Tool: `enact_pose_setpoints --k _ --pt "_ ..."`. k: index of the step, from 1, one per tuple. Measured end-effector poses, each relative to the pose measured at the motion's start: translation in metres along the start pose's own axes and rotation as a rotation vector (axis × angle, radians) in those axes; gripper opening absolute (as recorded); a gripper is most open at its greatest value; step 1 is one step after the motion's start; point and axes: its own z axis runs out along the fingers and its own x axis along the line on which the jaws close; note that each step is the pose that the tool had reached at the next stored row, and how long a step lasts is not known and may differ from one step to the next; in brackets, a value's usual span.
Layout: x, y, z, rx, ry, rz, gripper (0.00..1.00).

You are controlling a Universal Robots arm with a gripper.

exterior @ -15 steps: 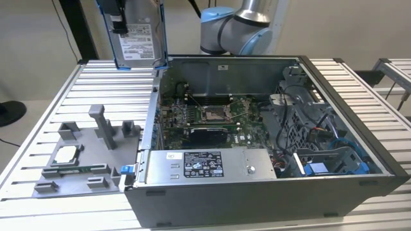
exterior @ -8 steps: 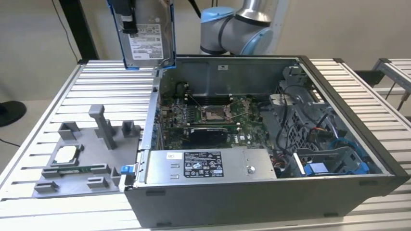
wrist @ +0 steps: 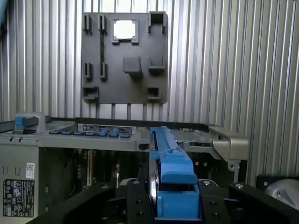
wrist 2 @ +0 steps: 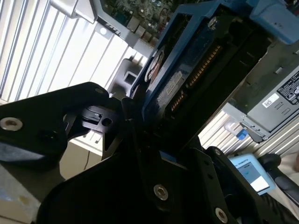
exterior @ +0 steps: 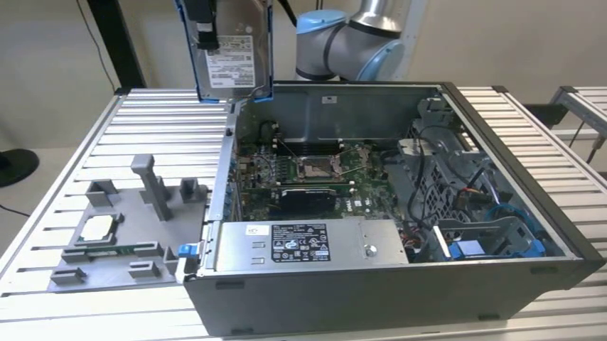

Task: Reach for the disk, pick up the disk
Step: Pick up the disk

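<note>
The disk point(exterior: 232, 60), a flat silver drive with a white label and blue rails, hangs upright high above the back left corner of the open computer case point(exterior: 569, 245). My gripper point(exterior: 204, 25) is shut on it near its top, one black finger lying over its face. In the first wrist view the disk point(wrist: 169, 161) shows edge-on as a blue rail between the black fingers point(wrist: 133, 200). In the second wrist view its underside and connector edge point(wrist 2: 187, 70) run away from the gripper point(wrist 2: 140, 119).
A grey fixture plate point(exterior: 114, 234) with posts and a small square chip point(exterior: 98, 227) lies on the slatted table point(exterior: 152, 121) at the exterior view's left. Inside the case are the motherboard point(exterior: 313, 170), a grey labelled box point(exterior: 303, 245) and blue-fitted bays point(exterior: 488, 241).
</note>
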Motion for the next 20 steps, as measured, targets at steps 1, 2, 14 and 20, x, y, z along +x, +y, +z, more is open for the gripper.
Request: enact_pose_setpoints --k 1,2,14,20 --pt "0.0 -0.0025 0.0 0.0 0.0 0.0 0.0" --pt "0.0001 -0.0047 0.0 0.0 0.0 0.0 0.0" --pt "0.0007 -0.0323 -0.0002 -0.0001 0.0 0.0 0.0" --pt "0.001 -0.0456 -0.0003 0.0 0.0 0.0 0.0"
